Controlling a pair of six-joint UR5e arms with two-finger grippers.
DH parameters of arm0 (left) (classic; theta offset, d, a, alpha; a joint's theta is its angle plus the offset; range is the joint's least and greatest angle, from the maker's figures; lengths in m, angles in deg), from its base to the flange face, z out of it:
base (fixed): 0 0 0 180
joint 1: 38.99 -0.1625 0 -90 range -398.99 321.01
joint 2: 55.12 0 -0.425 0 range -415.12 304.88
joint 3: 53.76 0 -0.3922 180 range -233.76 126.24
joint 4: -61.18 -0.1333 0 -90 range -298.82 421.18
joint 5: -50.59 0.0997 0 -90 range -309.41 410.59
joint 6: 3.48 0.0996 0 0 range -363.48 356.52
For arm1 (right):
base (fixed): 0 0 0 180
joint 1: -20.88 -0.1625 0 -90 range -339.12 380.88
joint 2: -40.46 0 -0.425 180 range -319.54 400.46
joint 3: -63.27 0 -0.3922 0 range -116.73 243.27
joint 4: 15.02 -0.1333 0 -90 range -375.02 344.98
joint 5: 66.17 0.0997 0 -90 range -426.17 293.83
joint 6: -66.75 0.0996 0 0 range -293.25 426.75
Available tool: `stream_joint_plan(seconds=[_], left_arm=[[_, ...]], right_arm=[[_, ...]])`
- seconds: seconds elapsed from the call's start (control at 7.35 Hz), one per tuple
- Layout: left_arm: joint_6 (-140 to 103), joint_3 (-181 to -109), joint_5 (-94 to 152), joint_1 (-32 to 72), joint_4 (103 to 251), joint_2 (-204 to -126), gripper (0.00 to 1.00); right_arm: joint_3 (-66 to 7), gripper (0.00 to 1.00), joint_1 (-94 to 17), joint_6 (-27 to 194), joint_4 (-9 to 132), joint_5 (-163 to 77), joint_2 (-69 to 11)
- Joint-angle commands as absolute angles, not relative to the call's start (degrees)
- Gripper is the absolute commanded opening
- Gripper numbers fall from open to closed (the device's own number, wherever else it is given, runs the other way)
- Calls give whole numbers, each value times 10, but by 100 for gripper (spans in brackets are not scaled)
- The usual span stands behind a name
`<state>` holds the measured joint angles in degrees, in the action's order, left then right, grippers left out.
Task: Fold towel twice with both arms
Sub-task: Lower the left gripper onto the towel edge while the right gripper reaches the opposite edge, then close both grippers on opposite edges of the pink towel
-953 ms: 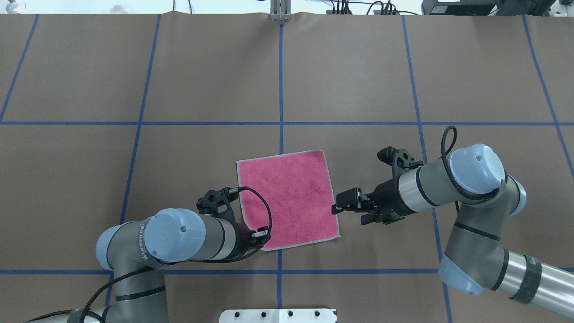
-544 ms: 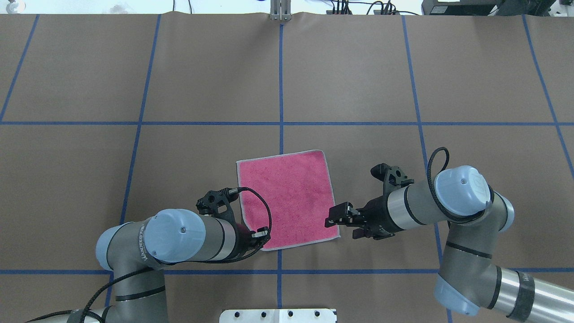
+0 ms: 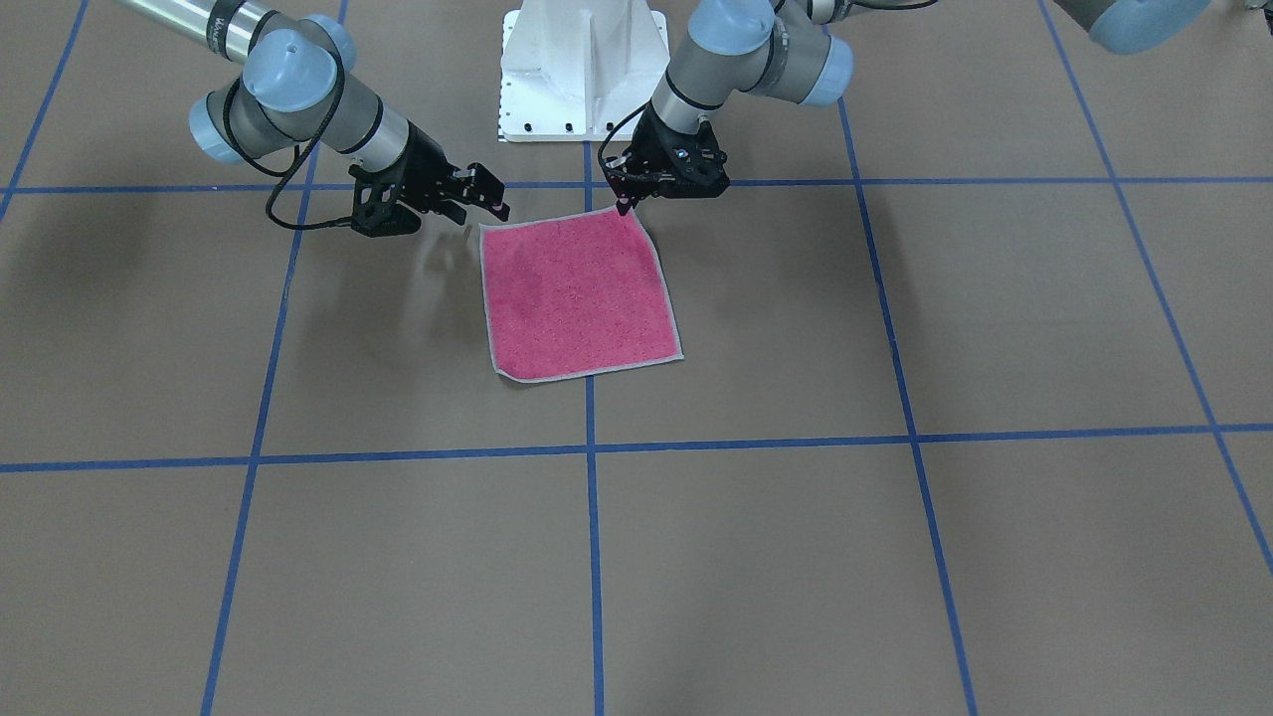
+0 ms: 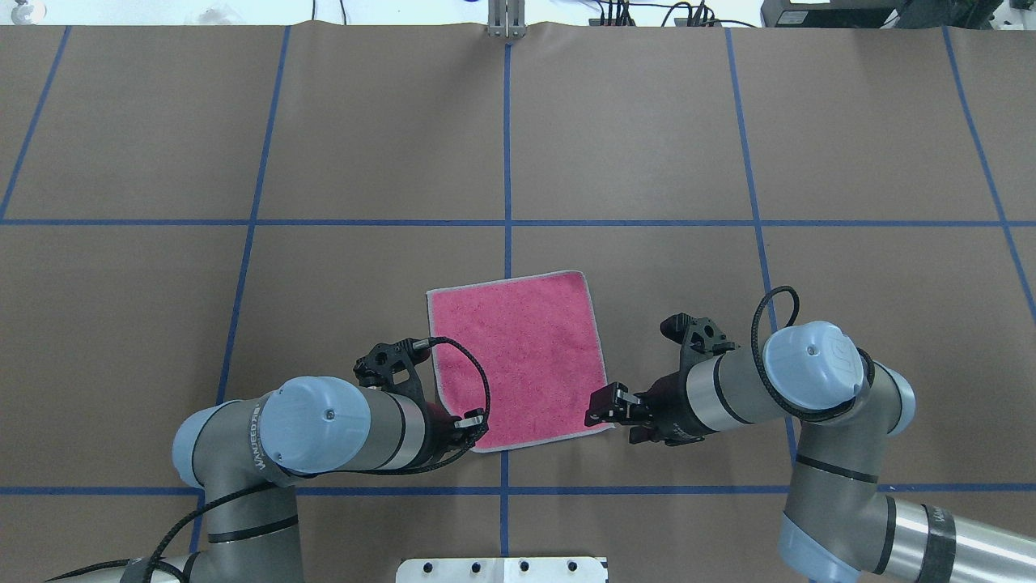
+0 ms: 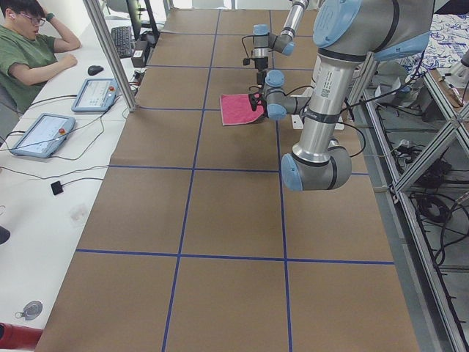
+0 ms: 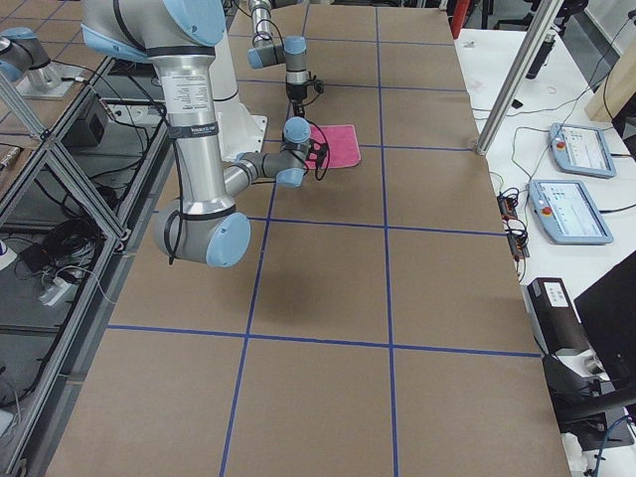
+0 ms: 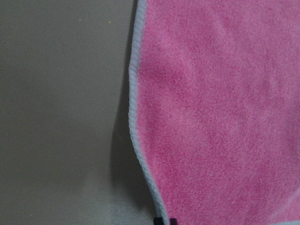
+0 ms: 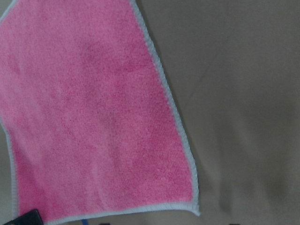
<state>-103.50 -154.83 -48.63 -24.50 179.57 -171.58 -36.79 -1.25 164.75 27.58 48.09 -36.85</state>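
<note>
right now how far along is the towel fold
Done: nothing is folded. The towel lies flat in one layer, pink face up. In hand: the left gripper is down at the towel's robot-side left corner, holding it. The right gripper is open beside the robot-side right corner, not holding it. Left: grasp the right corner, then make both folds.

Even, diffuse overhead light throws soft shadows on the brown paper-covered table [image 3: 895, 547] — while both wrist views of the pink-red terry towel [image 7: 225, 117] look soft and dim.
</note>
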Motion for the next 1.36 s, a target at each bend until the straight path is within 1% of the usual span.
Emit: stream_joint_plan(seconds=[0.0,0.14,0.27,0.41,1.22], left_arm=[[-1035,-1548,-486,-245,1796,-1716,0],[-1035,-1548,-486,-245,1796,-1716,0],[-1035,-1548,-486,-245,1796,-1716,0],[-1035,-1548,-486,-245,1796,-1716,0],[-1035,-1562,-487,-245,1795,-1715,0]], right_arm=[[-367,78,-15,1645,302,480,-360],[-368,78,-14,1645,302,480,-358],[-367,73,-12,1645,302,480,-355],[-367,61,-12,1645,302,479,-355],[-362,61,-10,1643,303,474,-355]])
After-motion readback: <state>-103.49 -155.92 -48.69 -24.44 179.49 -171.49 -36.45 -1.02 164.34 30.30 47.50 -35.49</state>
